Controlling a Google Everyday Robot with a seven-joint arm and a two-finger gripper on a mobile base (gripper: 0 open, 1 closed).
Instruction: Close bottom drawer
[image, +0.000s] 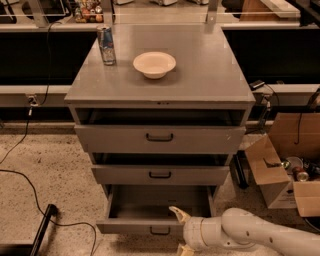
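The grey metal cabinet (160, 90) has three drawers, all pulled out a little or more. The bottom drawer (130, 227) is pulled out farthest; its inside looks empty and its small black bar handle (160, 231) shows on the short front panel. My gripper (181, 231) comes in from the lower right on a white arm (250, 232). It is open, right at the right part of the drawer's front. One finger (176, 213) sits above the front's top edge and the other (185, 248) below it.
A white bowl (154, 64) and a drink can (106, 45) stand on the cabinet top. An open cardboard box (282, 175) with cans stands on the floor at the right. Black cables (30, 185) and a black bar (42, 227) lie on the floor at the left.
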